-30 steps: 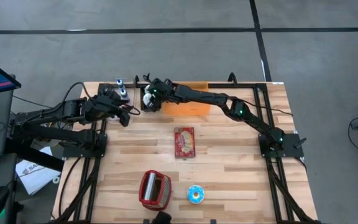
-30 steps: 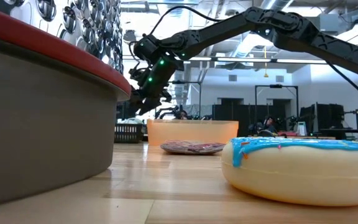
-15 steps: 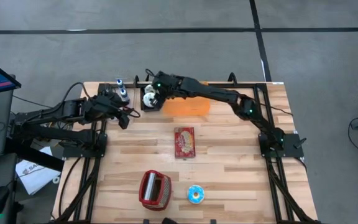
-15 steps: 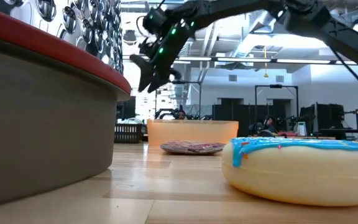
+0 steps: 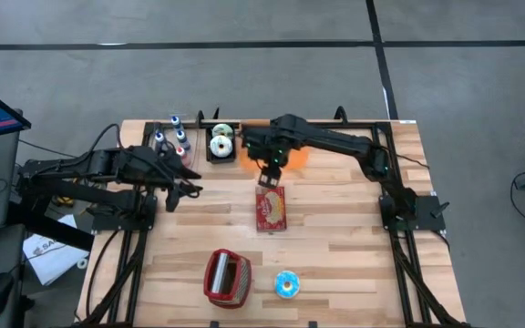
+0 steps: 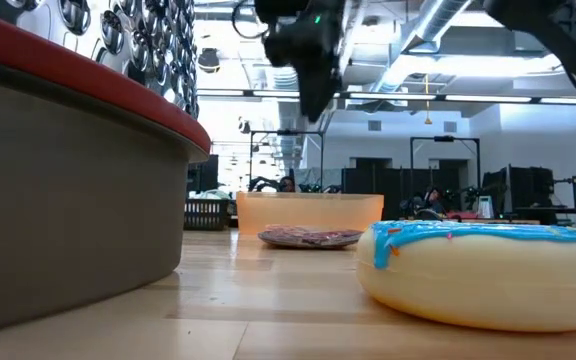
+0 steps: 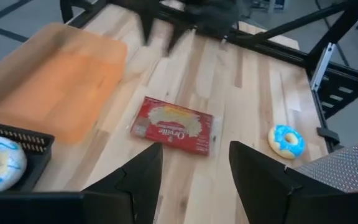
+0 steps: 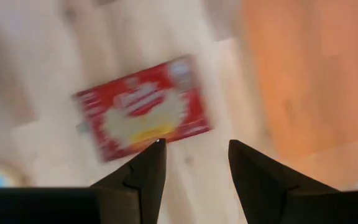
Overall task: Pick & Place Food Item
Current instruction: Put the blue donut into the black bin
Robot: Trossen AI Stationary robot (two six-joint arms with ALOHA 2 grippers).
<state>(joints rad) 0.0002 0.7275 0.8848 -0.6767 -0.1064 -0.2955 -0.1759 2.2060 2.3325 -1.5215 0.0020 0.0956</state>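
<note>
A white frosted donut (image 5: 221, 144) lies in the black basket (image 5: 210, 155) at the far edge. On the table's middle a red food packet (image 5: 270, 208) lies flat. A blue-frosted donut (image 5: 286, 284) rests near the front edge. My right gripper (image 5: 271, 176) hangs open above the packet's far end (image 8: 145, 106), pointing down, with nothing between its fingers (image 8: 135, 174). My left gripper (image 5: 188, 188) stands open over the table's left part, holding nothing (image 7: 194, 180).
An orange tray (image 5: 294, 159) lies at the far edge beside the black basket, partly under the right arm. A red-rimmed metal grater (image 5: 228, 276) stands near the front edge, left of the blue donut. Small bottles (image 5: 169, 137) stand at the far left corner.
My right gripper has left the black basket, risen and swung toward the table's right and near side until it hangs over the red packet, tipping to point straight down. The white donut stays in the basket. My left gripper has turned and shifted slightly toward the near edge.
</note>
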